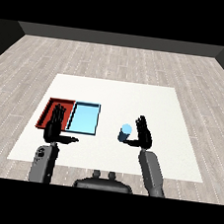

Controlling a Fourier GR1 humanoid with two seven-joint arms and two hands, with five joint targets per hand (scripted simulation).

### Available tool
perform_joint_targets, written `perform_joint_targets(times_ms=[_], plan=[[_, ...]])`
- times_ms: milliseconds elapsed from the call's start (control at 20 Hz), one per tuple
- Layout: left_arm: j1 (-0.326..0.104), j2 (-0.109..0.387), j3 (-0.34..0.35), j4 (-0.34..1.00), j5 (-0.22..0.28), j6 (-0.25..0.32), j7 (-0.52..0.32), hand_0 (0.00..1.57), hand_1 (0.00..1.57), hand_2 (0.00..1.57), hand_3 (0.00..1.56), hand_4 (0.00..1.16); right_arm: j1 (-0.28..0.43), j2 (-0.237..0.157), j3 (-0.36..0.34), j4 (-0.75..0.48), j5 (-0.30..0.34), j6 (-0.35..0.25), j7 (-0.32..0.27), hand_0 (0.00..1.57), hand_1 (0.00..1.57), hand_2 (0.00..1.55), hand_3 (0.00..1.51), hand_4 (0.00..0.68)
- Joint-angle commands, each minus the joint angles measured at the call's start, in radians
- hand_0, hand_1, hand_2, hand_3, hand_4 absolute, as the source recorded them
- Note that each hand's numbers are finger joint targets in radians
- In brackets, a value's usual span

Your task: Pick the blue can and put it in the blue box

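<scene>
Right hand (143, 135) upright beside blue can (125, 132).

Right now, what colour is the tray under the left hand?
Red tray, partly beneath the left hand; head view.

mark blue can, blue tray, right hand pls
blue can (126, 131), head view, on its light top.
blue tray (84, 118), head view, on its bare floor.
right hand (143, 134), head view, on the palm beside the can.
</scene>
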Motion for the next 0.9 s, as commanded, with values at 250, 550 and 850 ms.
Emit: perform_joint_targets(times_ms=[250, 550, 850], plan=[[0.025, -0.003, -0.005, -0.043, -0.003, 0.009, 0.035, 0.0, 0.0, 0.0, 0.0, 0.0, -0.018, 0.006, 0.09, 0.081, -0.048, -0.08, -0.055, 0.0, 0.0, 0.0, 0.0, 0.0], [-0.004, 0.012, 0.014, -0.017, 0.014, -0.004, 0.029, 0.0, 0.0, 0.0, 0.0, 0.0, -0.143, 0.006, 0.056, 0.243, -0.084, -0.058, -0.09, 0.0, 0.0, 0.0, 0.0, 0.0], [-0.011, -0.027, -0.028, -0.068, -0.022, 0.058, 0.07, 0.0, 0.0, 0.0, 0.0, 0.0, -0.144, -0.008, 0.051, 0.21, -0.092, -0.046, -0.035, 0.0, 0.0, 0.0, 0.0, 0.0]])
